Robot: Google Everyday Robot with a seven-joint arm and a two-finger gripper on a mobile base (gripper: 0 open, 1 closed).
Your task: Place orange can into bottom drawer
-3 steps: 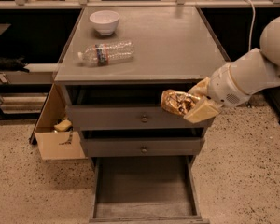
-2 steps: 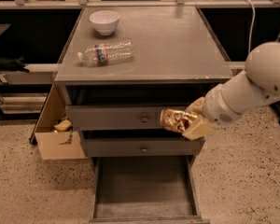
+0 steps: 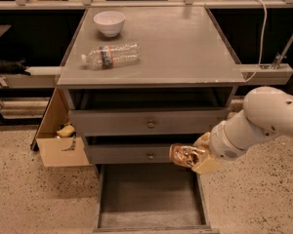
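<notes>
At right of the cabinet (image 3: 185, 48), the white arm (image 3: 263, 118) comes in from the right edge, its big rounded link high and its forearm angled down-left to the wrist. The gripper (image 3: 200, 155) sits at the arm's left end, in front of the middle drawer (image 3: 132, 154), at that drawer's right end. Its tan fingers (image 3: 204, 167) are clamped on the orange can (image 3: 184, 155), one above and one below. The can lies sideways, shiny and crumpled-looking, sticking out to the left of the fingers. It hangs in the air above the right rear part of the bottom drawer (image 3: 151, 199), not touching it.

The bottom drawer is pulled out, with its grey floor bare. The top drawer (image 3: 151, 122) and middle drawer are shut, each with a round knob. On the cabinet top a clear water bottle (image 3: 111, 55) lies on its side, with a white bowl (image 3: 110, 22) behind it. A cardboard box (image 3: 56, 140) stands on the speckled floor (image 3: 39, 199) at the cabinet's left.
</notes>
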